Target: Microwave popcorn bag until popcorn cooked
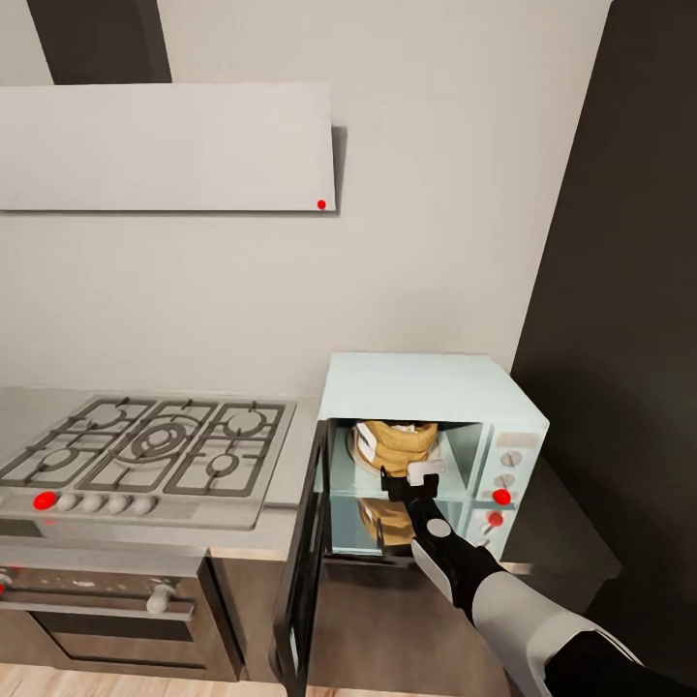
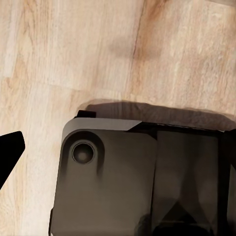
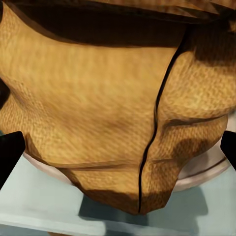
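I see the popcorn bag [image 1: 399, 447], crumpled woven-looking tan paper, sitting inside the boxy pale-blue microwave [image 1: 426, 387] on its round plate [image 3: 206, 172]. My right gripper [image 1: 411, 481] is spread wide around the bag's sides; whether it touches, I cannot tell.

1 microwave [image 1: 426, 392], 1 popcorn bag [image 1: 399, 445], 1 hob [image 1: 145, 450] w/ 5 burners — 1 oven [image 1: 106, 605].
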`<state>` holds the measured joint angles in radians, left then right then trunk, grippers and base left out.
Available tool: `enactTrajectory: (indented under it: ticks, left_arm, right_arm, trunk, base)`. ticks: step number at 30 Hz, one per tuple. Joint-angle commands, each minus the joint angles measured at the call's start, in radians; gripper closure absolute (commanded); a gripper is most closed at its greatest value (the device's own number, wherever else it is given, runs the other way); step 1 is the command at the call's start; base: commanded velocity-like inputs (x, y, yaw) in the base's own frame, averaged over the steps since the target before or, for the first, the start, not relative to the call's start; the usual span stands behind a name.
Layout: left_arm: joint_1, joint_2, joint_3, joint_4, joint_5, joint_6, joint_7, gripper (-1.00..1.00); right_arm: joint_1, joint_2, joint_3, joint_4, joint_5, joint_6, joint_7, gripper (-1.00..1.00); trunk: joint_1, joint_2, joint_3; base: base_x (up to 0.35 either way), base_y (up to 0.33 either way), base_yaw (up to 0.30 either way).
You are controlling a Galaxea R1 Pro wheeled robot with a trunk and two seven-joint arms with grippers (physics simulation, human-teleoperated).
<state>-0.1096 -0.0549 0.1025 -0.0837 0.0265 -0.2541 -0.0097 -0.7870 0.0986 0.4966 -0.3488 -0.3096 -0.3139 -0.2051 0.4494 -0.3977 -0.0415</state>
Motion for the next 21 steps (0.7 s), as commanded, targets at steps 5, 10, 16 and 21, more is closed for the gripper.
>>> enactTrajectory:
  ticks: [5, 10, 16, 21]
  left_arm:
    - [-0.001, 0.000, 0.005, 0.001, 0.003, -0.003, -0.001, -1.00]
    - [-0.001, 0.000, 0.005, 0.001, 0.003, -0.003, -0.001, -1.00]
    - [-0.001, 0.000, 0.005, 0.001, 0.003, -0.004, -0.001, -1.00]
    - [-0.001, 0.001, 0.005, 0.001, 0.003, -0.003, -0.001, -1.00]
  right_arm:
    - [-0.001, 0.000, 0.008, 0.001, -0.008, -0.004, -0.007, -1.00]
    - [-0.001, 0.000, 0.009, 0.001, -0.007, -0.004, -0.007, -1.00]
    - [-0.001, 0.000, 0.009, 0.001, -0.007, -0.004, -0.007, -1.00]
    - [-0.001, 0.000, 0.010, 0.001, -0.007, -0.004, -0.007, -1.00]
  trunk:
    - [0.001, -0.002, -0.002]
    - [0.001, -0.002, -0.002]
    - [0.001, -0.002, -0.002]
    - [0.001, -0.002, -0.002]
  base:
    - [0.000, 0.000, 0.000]
    - [0.000, 0.000, 0.000]
    - [0.077, 0.000, 0.000]
    - [0.044, 0.000, 0.000]
